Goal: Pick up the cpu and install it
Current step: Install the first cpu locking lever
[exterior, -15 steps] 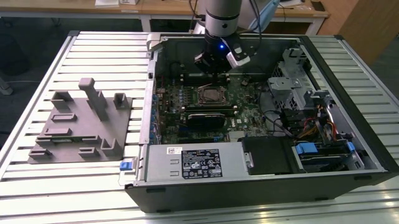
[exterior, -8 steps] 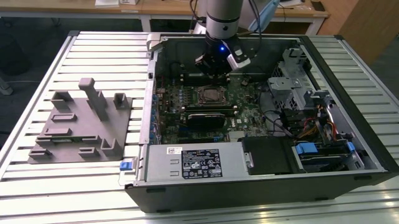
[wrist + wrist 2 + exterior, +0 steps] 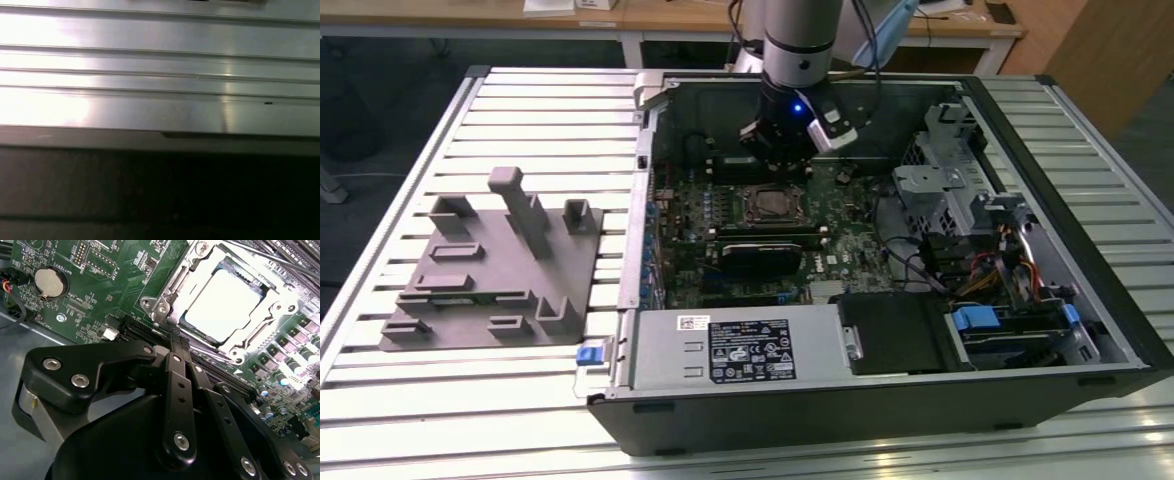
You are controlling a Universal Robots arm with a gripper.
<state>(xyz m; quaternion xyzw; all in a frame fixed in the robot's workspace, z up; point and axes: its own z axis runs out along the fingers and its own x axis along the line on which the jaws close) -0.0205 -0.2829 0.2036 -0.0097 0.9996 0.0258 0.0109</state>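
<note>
The cpu (image 3: 225,302), a flat square chip with a pale silvery top, lies in the metal-framed socket (image 3: 167,295) on the green motherboard (image 3: 100,285). In the second wrist view my gripper (image 3: 175,340) hovers just off the socket's edge, its black fingers (image 3: 172,365) drawn together with nothing between them. In the exterior view the gripper (image 3: 781,160) hangs inside the open computer case (image 3: 881,410), a little behind the socket (image 3: 771,203), where the chip's top shows as a dull square.
A grey fixture (image 3: 494,260) with upright posts stands on the slatted aluminium table (image 3: 400,420) at the exterior view's left. A grey box with a white label (image 3: 740,345), cables and a drive cage (image 3: 947,180) crowd the case. The first wrist view faces aluminium slats (image 3: 160,75).
</note>
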